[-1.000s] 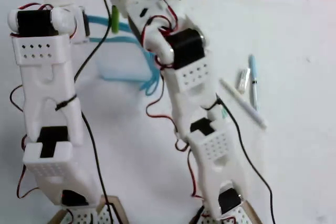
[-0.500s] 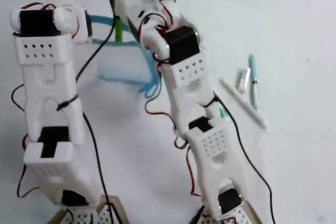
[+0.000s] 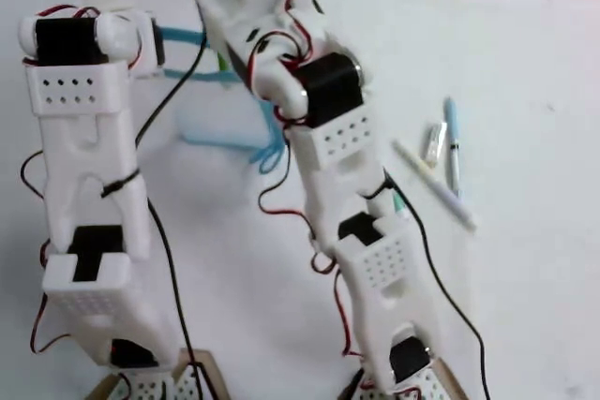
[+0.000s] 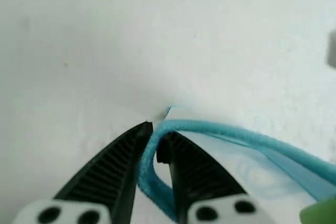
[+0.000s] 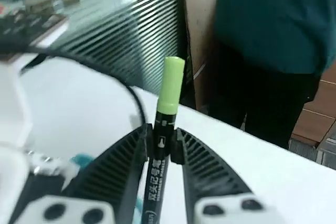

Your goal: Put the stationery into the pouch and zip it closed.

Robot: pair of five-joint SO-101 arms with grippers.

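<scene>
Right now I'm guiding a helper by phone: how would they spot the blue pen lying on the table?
On the white table, three loose items lie beside the right arm, on its outer side. The blue pen is the only coloured one: pale blue, next to a slanting white pen and a short stubby piece.

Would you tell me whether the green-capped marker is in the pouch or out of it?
Out, it seems: the right gripper is shut on the marker, its cap free in the air; its other end is hidden.
</scene>
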